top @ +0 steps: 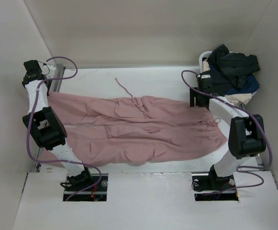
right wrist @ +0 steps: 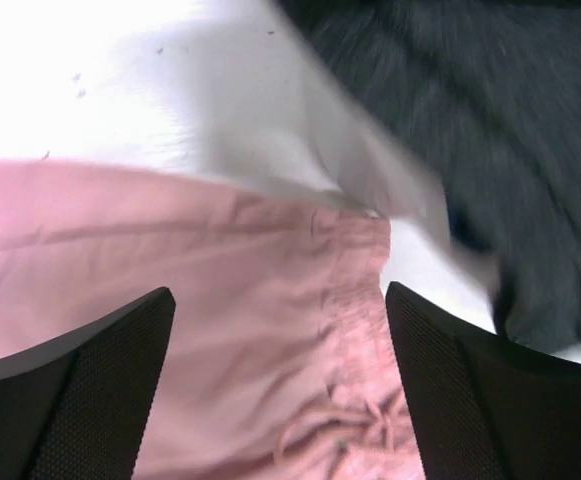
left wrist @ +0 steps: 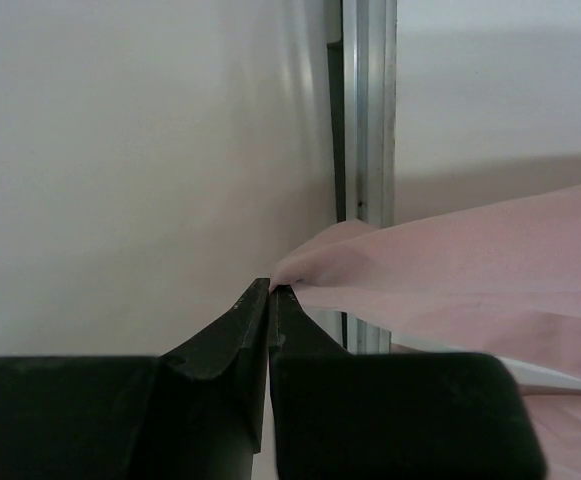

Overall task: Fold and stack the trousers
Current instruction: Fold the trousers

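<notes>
Far-right corner of white table (top: 153, 79): heap of black garments (top: 232, 64) on top, navy garment (top: 249, 86) under it, cream cloth (top: 238, 99) peeking out at btm, all touching. Heap looks blurred in right wrist view. Aluminium rail (top: 57, 82) by table's far-left edge; pale walls (top: 143, 28) all round

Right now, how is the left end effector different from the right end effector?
The left end effector is pinched shut on an edge of the pink trousers; the right end effector is wide open and holds nothing. The left one is at the leg end of the trousers; the right one hovers over the waist end, near the dark clothes. Both are black and both are at the trousers.
</notes>
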`<action>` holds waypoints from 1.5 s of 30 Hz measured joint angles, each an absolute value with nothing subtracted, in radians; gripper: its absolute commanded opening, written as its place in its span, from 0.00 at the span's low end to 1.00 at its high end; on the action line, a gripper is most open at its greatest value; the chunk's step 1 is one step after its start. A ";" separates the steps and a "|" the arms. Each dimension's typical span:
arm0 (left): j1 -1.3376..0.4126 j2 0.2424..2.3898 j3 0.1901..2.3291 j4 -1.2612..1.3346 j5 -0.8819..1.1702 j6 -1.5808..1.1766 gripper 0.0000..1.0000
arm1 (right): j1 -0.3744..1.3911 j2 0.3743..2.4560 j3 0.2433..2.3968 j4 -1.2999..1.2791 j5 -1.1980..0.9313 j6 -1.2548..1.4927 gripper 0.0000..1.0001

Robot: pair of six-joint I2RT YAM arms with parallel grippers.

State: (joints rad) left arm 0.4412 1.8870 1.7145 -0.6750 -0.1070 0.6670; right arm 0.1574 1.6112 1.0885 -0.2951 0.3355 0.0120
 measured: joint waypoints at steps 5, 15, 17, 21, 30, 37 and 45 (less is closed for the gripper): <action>0.438 1.887 1.714 -0.665 -0.115 0.680 0.00 | 0.135 1.719 1.120 -0.366 0.333 0.070 0.73; 0.488 1.887 1.714 -0.639 -0.140 0.715 0.00 | 0.138 1.750 1.142 -0.386 0.364 0.112 0.92; 0.495 1.887 1.714 -0.638 -0.146 0.719 0.00 | 0.141 1.770 1.156 -0.385 0.392 0.111 0.94; 0.494 1.887 1.714 -0.638 -0.150 0.727 0.00 | 0.141 1.799 1.180 -0.378 0.420 0.101 0.95; 0.516 1.889 1.713 -0.624 -0.176 0.744 0.00 | 0.168 1.854 1.256 -0.404 0.332 0.104 0.92; 0.525 1.889 1.697 -0.612 -0.188 0.752 0.00 | 0.172 1.914 1.280 -0.421 0.228 0.116 0.93; 0.525 1.889 1.697 -0.609 -0.188 0.753 0.00 | 0.171 1.989 1.396 -0.477 0.233 0.105 0.95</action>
State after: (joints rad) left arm 0.5255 1.8893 1.6970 -0.6094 -0.1879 0.7528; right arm 0.1715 1.9888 1.3964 -0.4767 0.2325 0.1055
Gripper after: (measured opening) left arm 0.010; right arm 0.952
